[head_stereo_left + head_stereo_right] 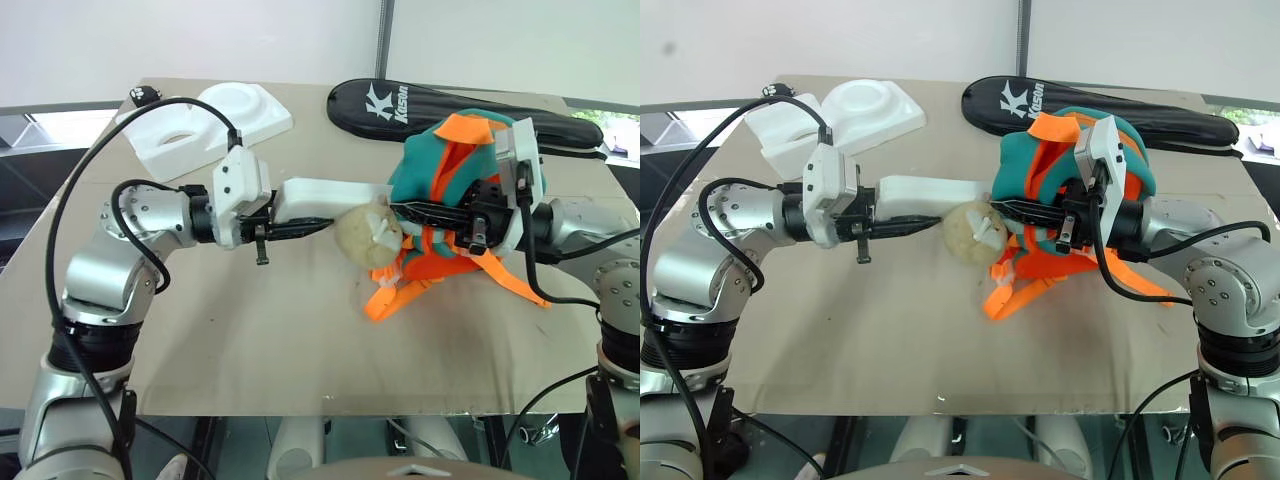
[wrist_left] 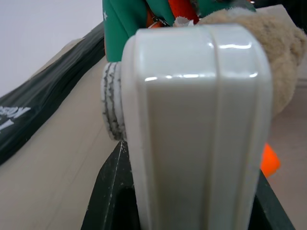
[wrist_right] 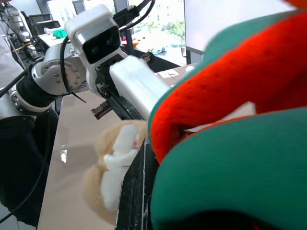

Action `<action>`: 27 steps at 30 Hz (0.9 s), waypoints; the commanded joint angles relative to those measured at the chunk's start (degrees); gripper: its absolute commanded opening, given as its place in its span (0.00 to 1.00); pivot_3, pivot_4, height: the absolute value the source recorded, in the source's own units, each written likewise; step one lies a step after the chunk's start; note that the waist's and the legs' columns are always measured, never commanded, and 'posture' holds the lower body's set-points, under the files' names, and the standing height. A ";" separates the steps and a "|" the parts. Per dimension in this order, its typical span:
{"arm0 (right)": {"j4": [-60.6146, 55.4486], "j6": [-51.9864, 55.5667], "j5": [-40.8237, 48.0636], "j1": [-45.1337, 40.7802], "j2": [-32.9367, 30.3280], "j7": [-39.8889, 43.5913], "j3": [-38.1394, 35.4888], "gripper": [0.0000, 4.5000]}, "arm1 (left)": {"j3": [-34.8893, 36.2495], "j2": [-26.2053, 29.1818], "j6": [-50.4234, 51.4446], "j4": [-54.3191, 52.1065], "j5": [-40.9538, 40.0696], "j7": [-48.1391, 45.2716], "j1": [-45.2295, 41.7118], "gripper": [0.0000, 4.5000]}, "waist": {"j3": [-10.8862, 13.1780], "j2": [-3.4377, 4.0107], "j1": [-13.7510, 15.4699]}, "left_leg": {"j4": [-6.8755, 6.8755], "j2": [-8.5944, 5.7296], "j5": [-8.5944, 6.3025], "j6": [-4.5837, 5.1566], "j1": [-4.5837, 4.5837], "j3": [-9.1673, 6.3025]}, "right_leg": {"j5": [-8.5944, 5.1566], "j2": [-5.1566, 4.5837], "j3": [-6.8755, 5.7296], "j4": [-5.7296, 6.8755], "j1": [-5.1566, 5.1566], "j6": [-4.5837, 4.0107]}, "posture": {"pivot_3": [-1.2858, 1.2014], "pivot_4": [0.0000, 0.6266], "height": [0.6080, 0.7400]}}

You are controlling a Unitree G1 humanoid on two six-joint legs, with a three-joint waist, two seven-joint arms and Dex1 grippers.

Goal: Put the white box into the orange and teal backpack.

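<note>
1. Where the left gripper (image 1: 290, 229) reaches in from the robot's left, its two black fingers are clamped on one end of the flat, slim white plastic box (image 1: 335, 196), which it holds level above the table.
2. The white box points its free end at the small orange and teal backpack (image 1: 440, 165); that end lies just beside the backpack's teal side, and whether it touches or has gone inside cannot be told.
3. The right gripper (image 1: 1015, 211), on the far side of the backpack from the box, has its fingers pressed together on a fold of the backpack's fabric, holding the bag upright off the table.
4. A tan plush toy (image 1: 368, 234) with a white patch hangs at the backpack's front, right beside the free end of the box.
5. Orange straps (image 1: 395, 292) trail from under the backpack onto the table, nearer the robot than the bag.
6. A long black racket case (image 1: 440, 108) with white lettering lies behind the backpack, along the table's far edge.
7. A bulky white foam tray (image 1: 215, 120) with round hollows sits well apart from the backpack, at the table's far corner on the robot's left.
8. A flat tan cardboard-coloured table top (image 1: 250, 330) carries everything above.
</note>
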 commanded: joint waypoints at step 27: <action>-5.05 -8.30 -3.43 3.29 -0.80 3.75 -0.11 0.00 | -4.54 -22.62 34.56 6.79 -11.10 -1.84 -15.20 0.21 | 0.03 0.04 -0.03 | 0.13 -0.07 0.00 0.01 -0.13 -0.21 | 0.00 0.00 -0.11 0.04 0.04 0.06 | 0.52 0.24 1.00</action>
